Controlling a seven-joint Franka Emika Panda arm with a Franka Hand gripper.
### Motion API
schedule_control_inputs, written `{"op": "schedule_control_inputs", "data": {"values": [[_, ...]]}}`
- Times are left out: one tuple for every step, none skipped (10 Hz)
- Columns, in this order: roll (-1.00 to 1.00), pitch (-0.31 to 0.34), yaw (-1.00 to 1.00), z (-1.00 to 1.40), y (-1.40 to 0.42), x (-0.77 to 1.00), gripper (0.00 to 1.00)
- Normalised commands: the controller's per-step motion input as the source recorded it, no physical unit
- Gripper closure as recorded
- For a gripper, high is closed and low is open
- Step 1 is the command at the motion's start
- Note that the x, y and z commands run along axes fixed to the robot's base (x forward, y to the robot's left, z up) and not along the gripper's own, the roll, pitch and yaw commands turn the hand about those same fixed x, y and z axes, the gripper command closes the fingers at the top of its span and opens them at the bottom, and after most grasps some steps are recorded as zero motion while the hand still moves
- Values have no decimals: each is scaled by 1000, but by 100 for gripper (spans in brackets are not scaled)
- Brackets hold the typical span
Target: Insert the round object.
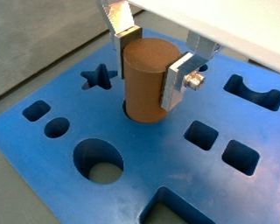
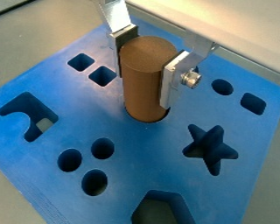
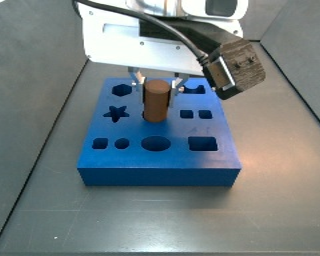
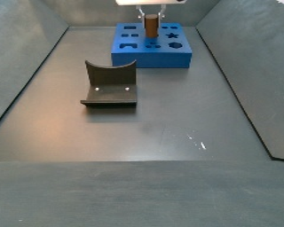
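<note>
The round object (image 1: 149, 80) stands upright with its lower end in a hole near the middle of the blue block (image 1: 38, 147). It looks partly inserted, so I judge it must still go down. The gripper (image 1: 154, 66) holds it from above, its jaws closed on the peg's sides to keep it vertical. There is one peg, one block and one fixture (image 4: 109, 85), which stands well apart, nearer to the camera in a side view.

One gripper (image 1: 150, 64) (above the block), one round object (image 1: 147, 81), one blue block (image 3: 160, 168), one fixture (image 4: 109, 85)
</note>
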Motion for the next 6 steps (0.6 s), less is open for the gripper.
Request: {"op": "schedule_control_inputs", "data": {"values": [[0, -106, 0, -234, 0, -114, 100], [19, -94, 0, -229, 0, -131, 100], [24, -117, 0, -237, 0, -157, 100], [-13, -129, 0, -203, 0, -11, 100], [31, 0, 0, 0, -11, 0, 100], [0, 0, 0, 0, 0, 0, 100]]}}
